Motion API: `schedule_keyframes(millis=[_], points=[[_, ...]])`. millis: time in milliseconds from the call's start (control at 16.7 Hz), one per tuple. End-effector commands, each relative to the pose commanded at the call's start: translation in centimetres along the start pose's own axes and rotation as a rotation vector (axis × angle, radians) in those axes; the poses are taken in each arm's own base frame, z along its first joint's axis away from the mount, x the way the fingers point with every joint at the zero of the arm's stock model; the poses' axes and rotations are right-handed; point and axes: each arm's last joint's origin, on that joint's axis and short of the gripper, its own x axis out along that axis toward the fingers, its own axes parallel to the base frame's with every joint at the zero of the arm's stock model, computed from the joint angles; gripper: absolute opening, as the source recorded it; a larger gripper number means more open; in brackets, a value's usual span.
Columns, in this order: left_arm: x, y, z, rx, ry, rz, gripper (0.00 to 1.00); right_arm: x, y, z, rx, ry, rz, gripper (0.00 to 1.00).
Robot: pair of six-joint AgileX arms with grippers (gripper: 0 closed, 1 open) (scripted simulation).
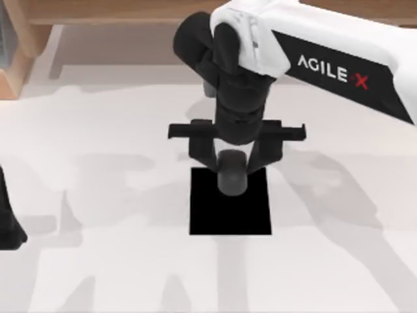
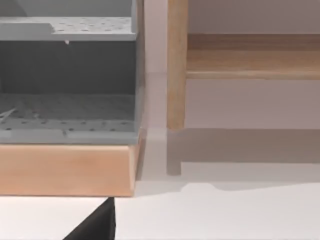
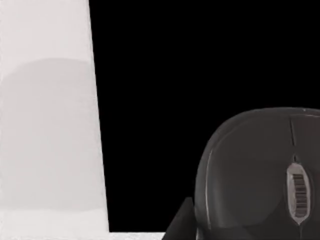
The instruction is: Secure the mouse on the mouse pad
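The dark grey mouse (image 1: pixel 232 175) sits between the fingers of my right gripper (image 1: pixel 232 164), over the far edge of the black mouse pad (image 1: pixel 230 212) in the middle of the table. The gripper points down from above, its wide crossbar just beyond the pad, and its fingers are shut on the mouse's sides. I cannot tell if the mouse touches the pad. Up close in the right wrist view, the mouse (image 3: pixel 260 175) shows its scroll wheel, with one finger (image 3: pixel 178 224) against its side and the mouse pad (image 3: pixel 190 75) behind. My left arm (image 1: pixel 8 222) is parked at the table's left edge.
A wooden rack with grey perforated shelves (image 2: pixel 67 105) stands at the table's far left corner (image 1: pixel 13 52). A wooden rail (image 1: pixel 117 12) runs along the back. The white table (image 1: pixel 98 195) lies open to the left, right and front of the pad.
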Motion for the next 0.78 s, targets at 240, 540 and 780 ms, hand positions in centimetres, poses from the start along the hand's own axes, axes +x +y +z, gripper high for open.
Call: schedule_keyframes(millis=[240, 540, 780], points=[[0.0, 0.0, 0.0, 0.0, 0.0, 0.0, 1.0, 0.7, 0.1, -0.4, -0.001, 0.022, 0.017, 0.0], [0.0, 0.0, 0.0, 0.0, 0.0, 0.0, 1.0, 2.1, 0.2, -0.7, -0.005, 0.056, 0.037, 0.0], [0.0, 0.0, 0.0, 0.0, 0.0, 0.0, 1.0, 2.9, 0.3, -0.5, -0.006, 0.027, 0.032, 0.0]])
